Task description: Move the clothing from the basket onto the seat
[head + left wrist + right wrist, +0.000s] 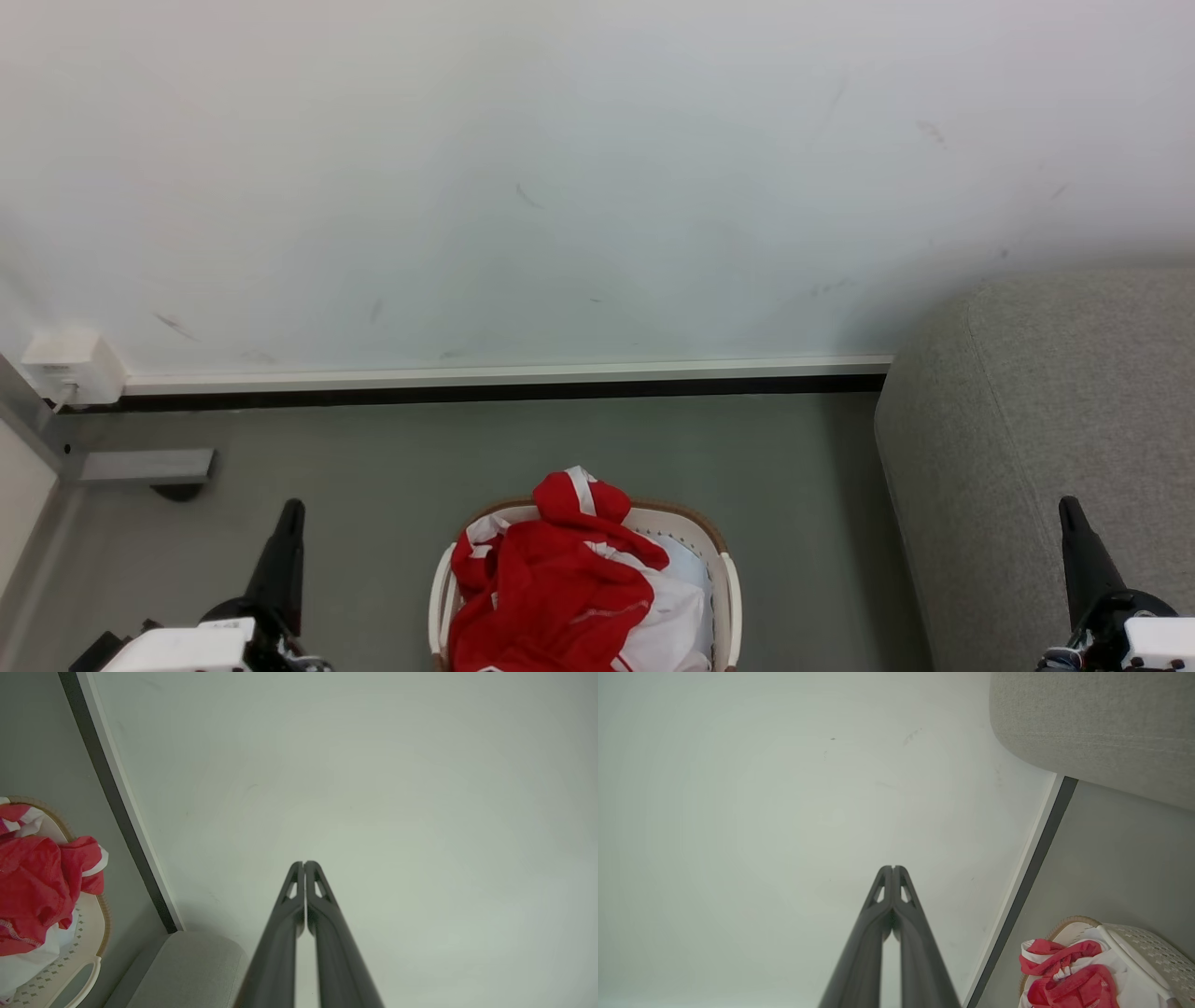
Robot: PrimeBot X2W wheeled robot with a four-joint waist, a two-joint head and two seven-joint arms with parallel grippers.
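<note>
Nearest me, the left hand (292, 511) and the right hand (1068, 511) are raised at either side. Each has its two long dark fingers pressed together tip to tip, gripping nothing. Between them, well apart from both, the cream laundry basket (731, 597) stands on the grey floor (373, 457). The red clothing (551, 579) with its white bands lies heaped inside it on the pale lining, one fold rising above the far rim. To the right stands the grey sofa (1046, 401), a strip of floor between it and the basket, and the right hand is poised over its coarse fabric. Farther back, a white skirting board (504, 375) runs above a dark strip. A small white box (70, 366) sits at its left end, and the scuffed white wall (560, 187) rises behind.
</note>
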